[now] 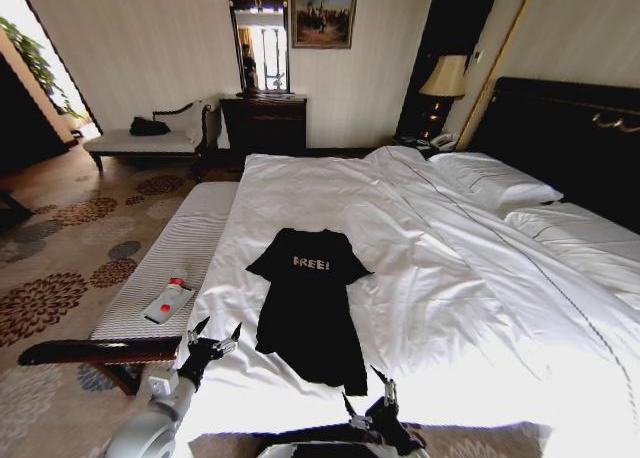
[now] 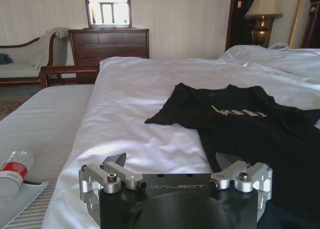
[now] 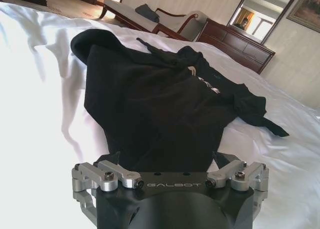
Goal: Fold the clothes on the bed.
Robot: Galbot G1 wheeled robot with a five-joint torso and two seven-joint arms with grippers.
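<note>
While both grippers hover open, T-shirt lies flat.

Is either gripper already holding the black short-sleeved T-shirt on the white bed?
No: the left gripper and right gripper hover open near the hem of the black T-shirt, gripping nothing.

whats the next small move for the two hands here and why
Probably lower both hands onto the shirt's near hem. The black T-shirt lies flat and unfolded on the bed, lettering up. The left hand hovers open beside the hem's left corner, the right hand open near its right corner, and neither touches fabric.
</note>
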